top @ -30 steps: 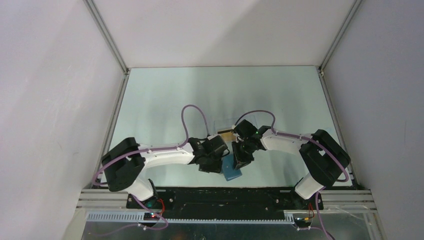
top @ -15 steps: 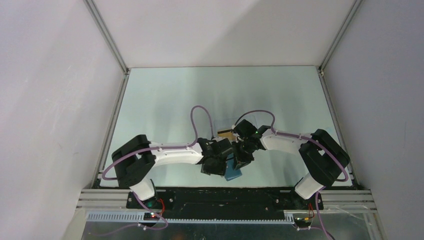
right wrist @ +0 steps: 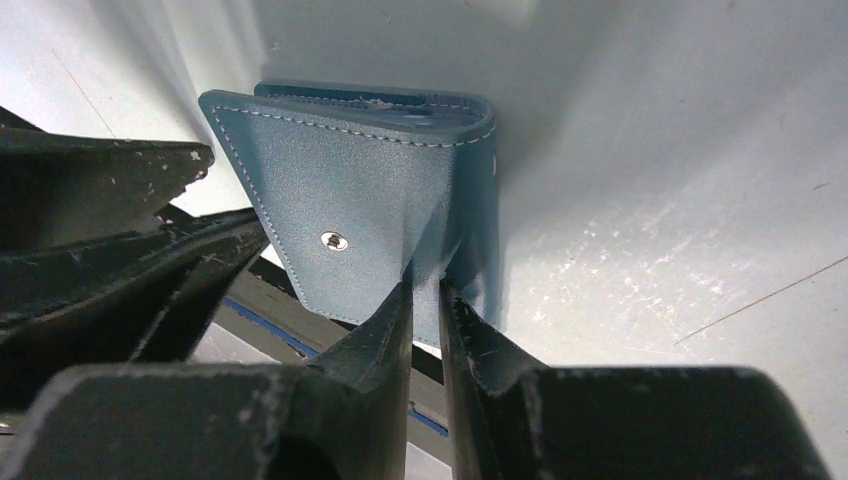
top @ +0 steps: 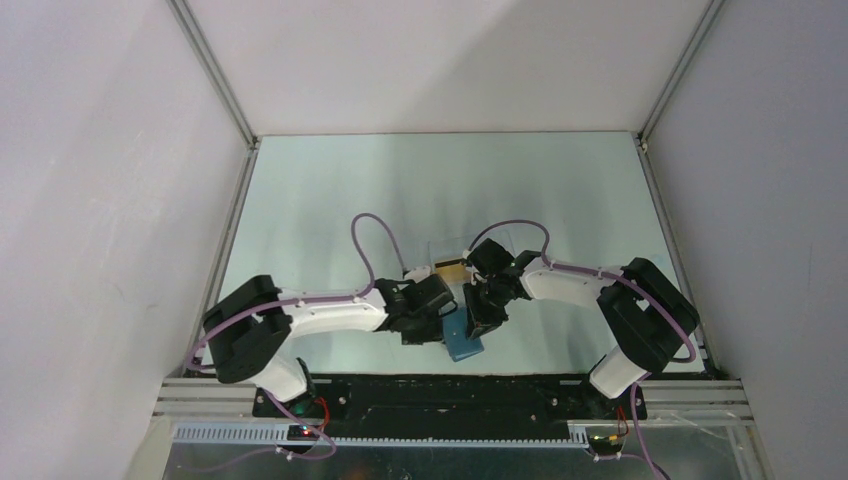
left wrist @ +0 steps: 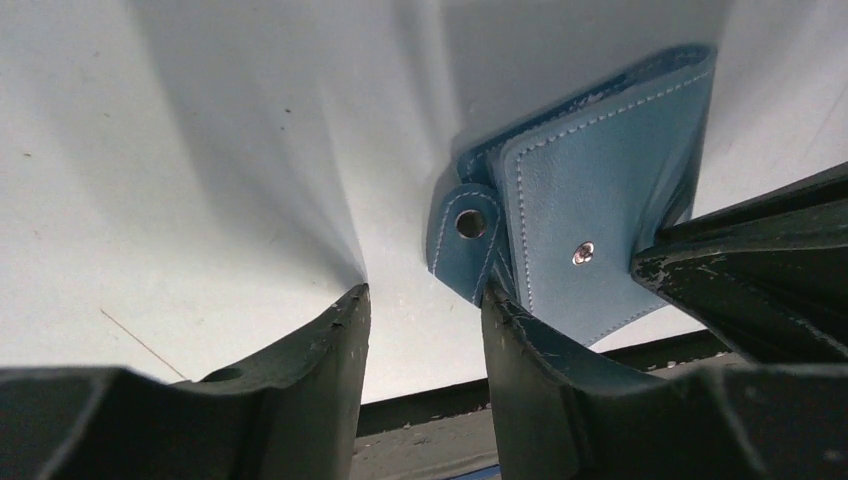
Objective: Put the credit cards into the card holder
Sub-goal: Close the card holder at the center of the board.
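Note:
The blue card holder (top: 463, 342) lies folded at the near edge of the table, its flap lifted slightly. In the right wrist view my right gripper (right wrist: 425, 285) is shut on the near edge of the card holder (right wrist: 370, 190). In the left wrist view my left gripper (left wrist: 425, 295) is open with nothing between its fingers, just left of the clasp tab (left wrist: 465, 235). Its right finger (left wrist: 520, 340) touches the holder's edge. An orange-gold credit card (top: 452, 270) shows in the top view just behind the two grippers.
A faint clear plastic box (top: 475, 246) sits right behind the orange-gold card. The black base rail (top: 450, 395) runs directly below the card holder. Both arms meet closely at the table's near middle.
The left arm swung right toward the card holder half a second ago, then drew back left. The right gripper and the card holder have stayed in place.

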### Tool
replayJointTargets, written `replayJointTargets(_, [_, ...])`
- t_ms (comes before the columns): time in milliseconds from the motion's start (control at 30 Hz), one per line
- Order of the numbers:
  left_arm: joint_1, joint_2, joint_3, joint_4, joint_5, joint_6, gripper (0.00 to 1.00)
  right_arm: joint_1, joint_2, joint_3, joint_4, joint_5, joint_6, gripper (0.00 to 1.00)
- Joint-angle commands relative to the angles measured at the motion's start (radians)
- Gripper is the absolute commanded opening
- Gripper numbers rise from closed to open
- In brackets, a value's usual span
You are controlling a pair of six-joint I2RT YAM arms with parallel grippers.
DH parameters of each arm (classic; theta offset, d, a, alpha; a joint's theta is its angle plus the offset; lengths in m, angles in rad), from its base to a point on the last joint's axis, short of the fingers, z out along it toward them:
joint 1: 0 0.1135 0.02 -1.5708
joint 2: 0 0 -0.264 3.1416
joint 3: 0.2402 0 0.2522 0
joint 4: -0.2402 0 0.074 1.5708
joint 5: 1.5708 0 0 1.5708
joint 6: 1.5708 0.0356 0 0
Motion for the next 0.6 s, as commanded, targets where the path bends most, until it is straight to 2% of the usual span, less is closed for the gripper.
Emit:
replayJointTargets(0, [0.041,-0.039,-0.08,0.082,-0.07,-0.066,0.5,0.031,0.117,-0.07,0.04,0.133,-0.038,0.21])
replayJointTargets(167, [0.044,-0.052,-0.09,0.082,-0.057,-0.067,0.46,0.03,0.119,-0.069,0.039,0.128,-0.036,0.21])
replayJointTargets(233, [0.041,-0.064,-0.098,0.083,-0.05,-0.071,0.36,0.03,0.117,-0.069,0.038,0.128,-0.037,0.21])
replayJointTargets(267, [0.04,-0.069,-0.101,0.082,-0.046,-0.072,0.26,0.03,0.116,-0.069,0.038,0.128,-0.037,0.21])
replayJointTargets(367, [0.032,-0.111,-0.121,0.081,-0.046,-0.089,0.11,0.031,0.115,-0.069,0.038,0.125,-0.036,0.21])
replayJointTargets(500, [0.004,-0.177,-0.122,0.081,-0.062,-0.096,0.12,0.033,0.108,-0.069,0.04,0.115,-0.032,0.21])
replayJointTargets(533, [-0.003,-0.185,-0.116,0.081,-0.072,-0.093,0.14,0.035,0.104,-0.068,0.04,0.114,-0.031,0.21])
replayJointTargets(567, [-0.019,-0.204,-0.103,0.082,-0.076,-0.088,0.23,0.035,0.103,-0.069,0.04,0.111,-0.03,0.21])
